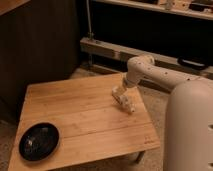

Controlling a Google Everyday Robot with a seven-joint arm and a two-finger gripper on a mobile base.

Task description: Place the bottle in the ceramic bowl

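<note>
The bottle (128,104) is small and whitish and lies on its side on the right part of the wooden table (80,112). My gripper (119,93) hangs down from the white arm (150,72) and is over the bottle's upper-left end, clear of the table. I cannot tell whether it touches the bottle. The ceramic bowl (39,141) is round, shallow and glossy black. It sits at the table's front left corner, far to the left of the gripper, with nothing in it.
The robot's white body (190,130) fills the lower right, next to the table's right edge. A dark wooden wall (35,45) stands behind the table on the left. A low wooden rail (110,49) runs along the back.
</note>
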